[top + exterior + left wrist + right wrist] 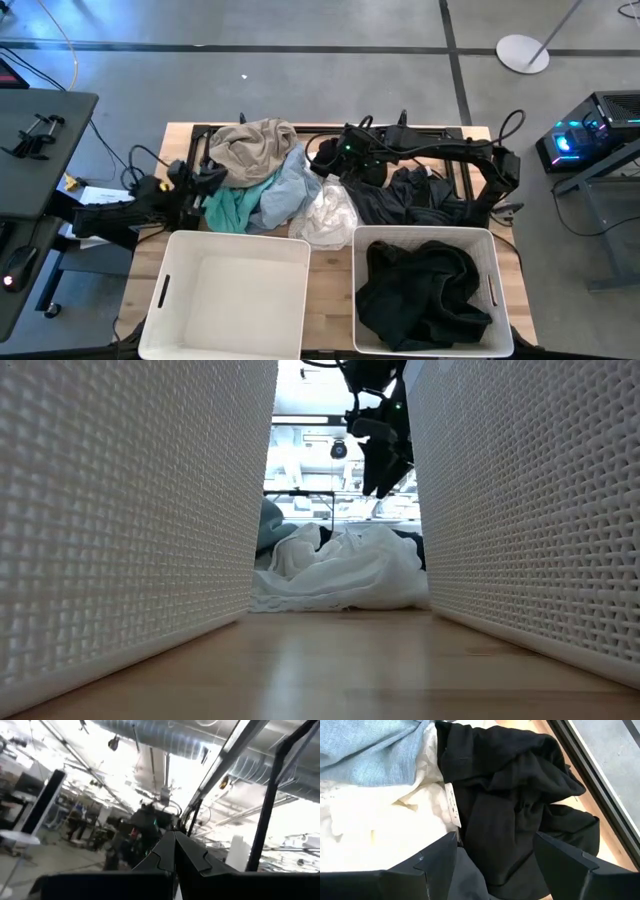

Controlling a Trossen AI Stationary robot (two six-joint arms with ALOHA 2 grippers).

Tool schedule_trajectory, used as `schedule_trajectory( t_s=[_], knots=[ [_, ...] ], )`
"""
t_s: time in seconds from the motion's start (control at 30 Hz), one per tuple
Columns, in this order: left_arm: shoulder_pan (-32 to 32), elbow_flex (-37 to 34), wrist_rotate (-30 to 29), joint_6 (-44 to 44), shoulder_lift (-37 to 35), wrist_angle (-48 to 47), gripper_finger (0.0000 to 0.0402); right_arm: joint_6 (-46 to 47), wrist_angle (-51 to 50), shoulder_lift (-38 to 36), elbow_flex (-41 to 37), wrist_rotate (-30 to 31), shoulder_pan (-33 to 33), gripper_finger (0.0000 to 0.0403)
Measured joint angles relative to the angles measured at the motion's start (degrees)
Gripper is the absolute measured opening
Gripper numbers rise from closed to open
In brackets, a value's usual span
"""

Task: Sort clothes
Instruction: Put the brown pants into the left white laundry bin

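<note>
Clothes (300,185) lie heaped at the table's twelve o'clock, the black garment (520,805) under the right gripper (495,852), fingers apart and empty. The left wrist view shows the left gripper (175,852) closed, at nine o'clock.

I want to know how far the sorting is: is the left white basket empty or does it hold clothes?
Empty. The high view shows the bare white bottom of the left basket, while the right basket holds a black garment.

Beige garment (255,145), teal garment (228,207) — black clothes (425,290) in white basket (496,260).
</note>
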Motion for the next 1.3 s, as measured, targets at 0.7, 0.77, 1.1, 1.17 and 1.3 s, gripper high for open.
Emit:
schedule_trajectory(
  t_s=[0.7, 0.77, 1.1, 1.17, 1.3],
  knots=[
    [3.7, 54.1, -26.3, 8.0, 47.2, -65.8, 0.0172, -1.5, 0.4, 0.0, 0.0, -0.6, 0.0, 0.0249],
    [5.9, 58.0, -23.7, 4.8, 52.0, -72.0, 0.0205, -1.6, 0.4, 0.0, 0.0, -0.6, 0.0, 0.0249],
    [16.1, 60.6, -10.8, 4.3, 69.9, -81.5, 0.0297, -5.1, 0.5, 0.0, 0.0, -0.8, 0.0, 0.0249],
    [17.4, 60.6, -8.9, 4.7, 72.6, -82.2, 0.0298, -5.0, 0.6, 0.0, 0.0, -1.4, 0.0, 0.0249],
    [19.0, 60.6, -9.3, 6.4, 78.4, -84.3, 0.0298, -5.0, 1.1, 0.0, 0.0, -2.7, 0.0, 0.0249]
  ],
)
